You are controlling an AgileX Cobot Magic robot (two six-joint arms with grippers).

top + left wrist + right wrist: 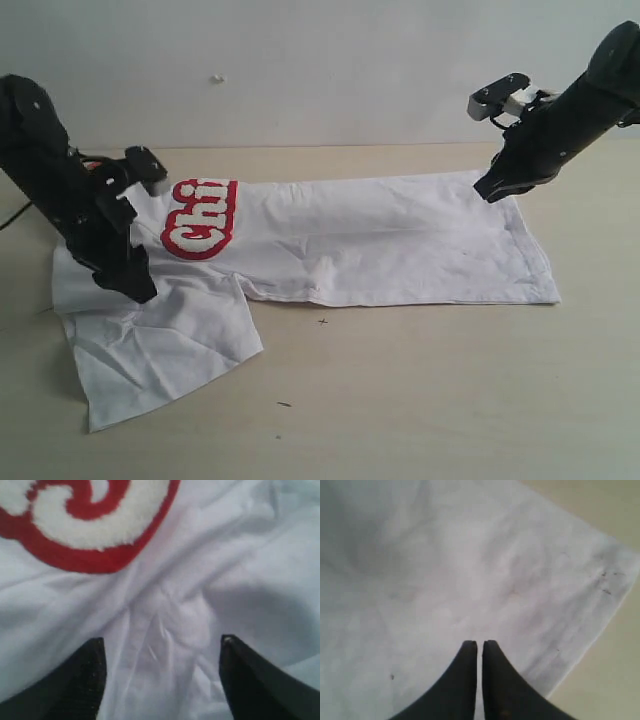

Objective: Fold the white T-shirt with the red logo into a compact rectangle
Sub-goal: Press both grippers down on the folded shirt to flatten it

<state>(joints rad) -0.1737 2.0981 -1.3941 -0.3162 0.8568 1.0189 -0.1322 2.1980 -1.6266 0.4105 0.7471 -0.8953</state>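
Note:
The white T-shirt (380,245) lies folded lengthwise across the table, hem at the right, and one sleeve (160,350) is splayed toward the front left. Part of the red logo (200,222) shows near the left end. My left gripper (140,290) hovers over the cloth beside the logo. In the left wrist view its jaws (162,645) stand apart over a bunched ridge of white T-shirt fabric (240,555), just below the red logo (90,525). My right gripper (490,190) is shut with nothing in it, at the far hem corner. Its tips (479,644) rest over flat T-shirt fabric (445,570).
The tan table (450,400) extends in front of and to the right of the shirt, with a few small dark specks on it. A pale wall (320,60) stands behind. Bare table (610,680) shows past the hem edge in the right wrist view.

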